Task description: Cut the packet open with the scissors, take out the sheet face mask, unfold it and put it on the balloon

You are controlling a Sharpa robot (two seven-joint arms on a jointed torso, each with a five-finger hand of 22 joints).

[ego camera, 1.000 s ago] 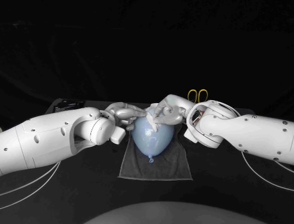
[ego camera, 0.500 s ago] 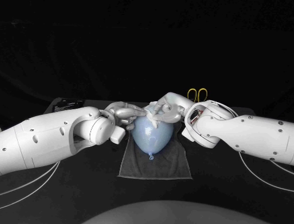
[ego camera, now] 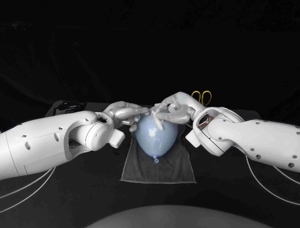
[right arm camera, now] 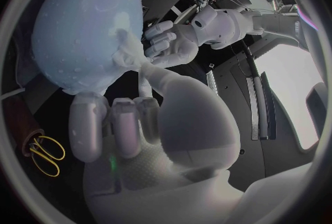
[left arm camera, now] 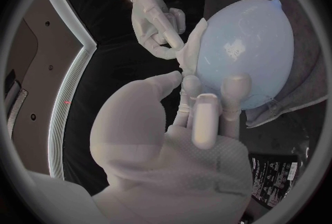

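Near edge: a grey cloth (ego camera: 157, 172) lies flat on the black table (ego camera: 67, 190), its long side running away from the robot. On the cloth lies the pale blue balloon (ego camera: 155, 138), long axis near-to-far, knot toward the robot, round end away.

Both hands meet at that round far end. The left hand (ego camera: 124, 114) is at its left flank and the right hand (ego camera: 171, 110) at its right, about equally near.

The sheet face mask (left arm camera: 191, 50) is a pale bunched strip against the balloon's far end, between the two hands. In the left wrist view, the left thumb and fingers pinch one end and the right fingers hook the other. Both hands grasp the mask; it is not yet spread.

Judgement: the step is unfolding and laying on. The balloon's bare surface lies on the robot's side of the fingers, so the mask must be drawn along the long axis toward the knot.

Beyond: scissors (ego camera: 202, 97) with yellow handles sit behind the right hand, apart from it. A dark flat printed item, probably the packet (ego camera: 69, 106), lies at the table's far left, well apart. The room behind is dark.
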